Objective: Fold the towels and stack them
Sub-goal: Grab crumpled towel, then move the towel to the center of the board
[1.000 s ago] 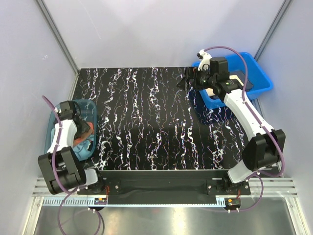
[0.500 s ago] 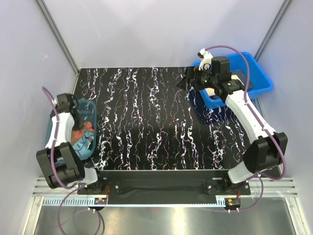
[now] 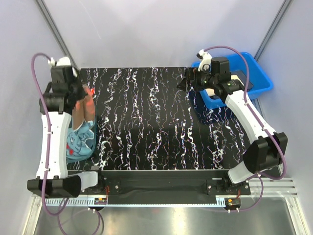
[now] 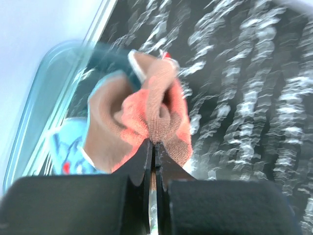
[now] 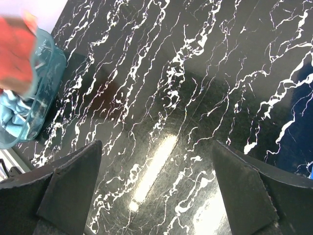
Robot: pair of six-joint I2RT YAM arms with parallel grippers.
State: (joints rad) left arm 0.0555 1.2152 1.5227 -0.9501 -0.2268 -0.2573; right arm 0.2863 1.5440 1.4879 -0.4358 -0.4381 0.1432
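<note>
The surface (image 3: pixel 146 122) is a glossy black sheet veined with white, like marble. Plain pale walls close it in, with grey metal struts running up the corners. A ribbed metal rail crosses the near edge, at 6 o'clock in the top view.

At 9 o'clock a clear teal plastic tub (image 5: pixel 46 68) with rounded corners sits at the surface's edge. A crumpled light teal towel (image 3: pixel 78 142) lies in it. The left end effector (image 4: pixel 152 147) is raised above the tub's far end, its fingers pressed together on a pinch of the red towel (image 4: pixel 161 117). That soft, nubbly terry cloth hangs bunched in loose folds down toward the tub.

At 2 o'clock a rigid blue bin (image 3: pixel 259 78) with squared walls stands at an angle. A dark cloth (image 3: pixel 243 78) shows inside it, past the arm. The right end effector (image 5: pixel 155 161) hovers just beside the bin's 9 o'clock side, its fingers spread wide around nothing.

The left wrist view alone shows the towel's weave and the pinch itself, though it is blurred. The right wrist view shows a streak of light reflected on the surface, with the tub and a patch of red at 10 o'clock. Only the top view takes in the bin and both arms.
</note>
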